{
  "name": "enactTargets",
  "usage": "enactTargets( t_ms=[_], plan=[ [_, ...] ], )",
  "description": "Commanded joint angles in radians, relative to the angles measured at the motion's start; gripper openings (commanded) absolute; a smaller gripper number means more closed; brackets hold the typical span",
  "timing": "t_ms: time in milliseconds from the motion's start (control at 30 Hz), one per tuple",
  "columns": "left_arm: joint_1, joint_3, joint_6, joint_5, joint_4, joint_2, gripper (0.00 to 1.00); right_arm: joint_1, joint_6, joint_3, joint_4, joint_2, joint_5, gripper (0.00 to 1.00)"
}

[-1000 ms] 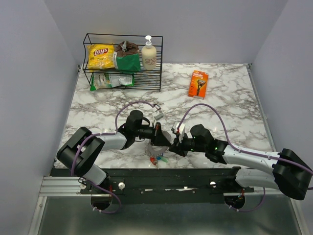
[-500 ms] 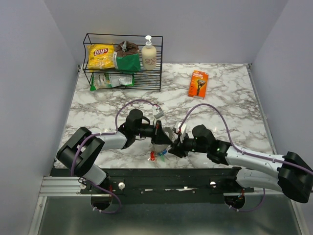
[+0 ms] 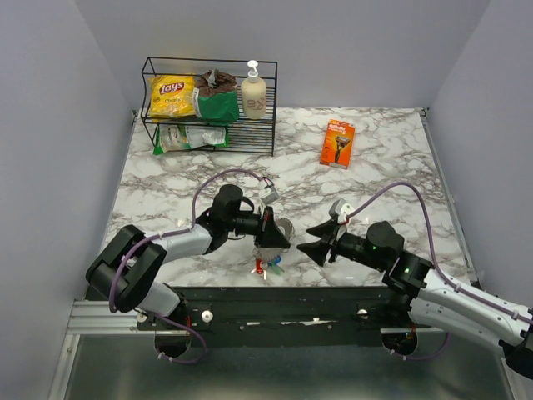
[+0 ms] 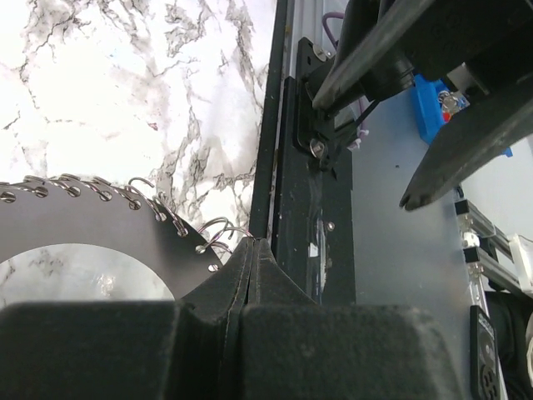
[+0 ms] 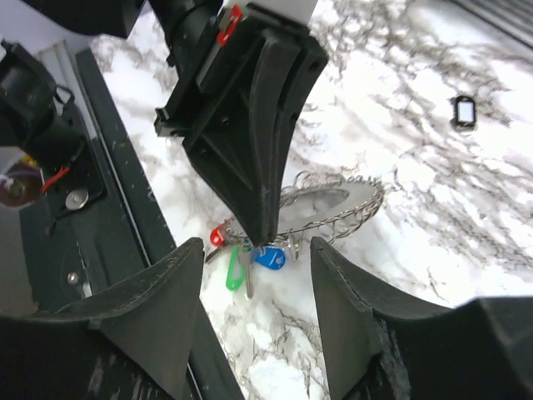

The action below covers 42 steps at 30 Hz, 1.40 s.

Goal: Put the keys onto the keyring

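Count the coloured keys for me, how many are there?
3: a red key, a green key and a blue key, bunched together at the tip of the left hand. More may hide behind it.

A black wire rack [image 3: 250, 136] is standing on the white marble desk [image 3: 383, 167]. On the rack's upper shelf, a yellow Lay's bag [image 3: 171, 94] is sitting at the left end, a green bag [image 3: 215, 100] is leaning in the middle, and a cream pump bottle [image 3: 254, 96] is standing upright at the right end. A pale green-edged packet [image 3: 193, 136] is lying on the rack's lower shelf. An orange box [image 3: 337, 142] is lying flat to the right of the rack, apart from it.
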Motion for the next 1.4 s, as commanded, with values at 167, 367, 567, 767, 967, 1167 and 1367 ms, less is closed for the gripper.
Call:
enactTargets(
  t_ms=[167,367,567,767,967,1167,1367],
  plan=[
    [0.003,0.054,-0.092,0.038,-0.018,-0.053,0.0,0.007,-0.033,0.017,-0.044,0.023,0.016,0.62],
    [0.001,0.067,-0.152,0.014,-0.041,-0.083,0.0,0.007,-0.037,0.025,-0.044,0.014,-0.007,0.6],
    [0.003,0.081,-0.207,-0.014,-0.065,-0.098,0.0,0.007,-0.022,0.029,-0.049,0.013,-0.059,0.57],
    [0.006,0.059,-0.328,-0.044,0.036,-0.129,0.0,0.007,0.01,0.014,-0.035,-0.029,-0.039,0.57],
    [0.012,0.041,-0.445,-0.06,0.151,-0.13,0.0,0.007,0.015,0.008,-0.028,-0.041,-0.044,0.57],
    [0.014,0.03,-0.46,-0.031,0.2,-0.118,0.0,0.009,0.009,0.015,-0.006,-0.027,-0.053,0.57],
    [0.017,0.018,-0.512,-0.018,0.292,-0.127,0.0,0.007,0.018,0.008,0.029,-0.01,-0.054,0.56]
  ],
)
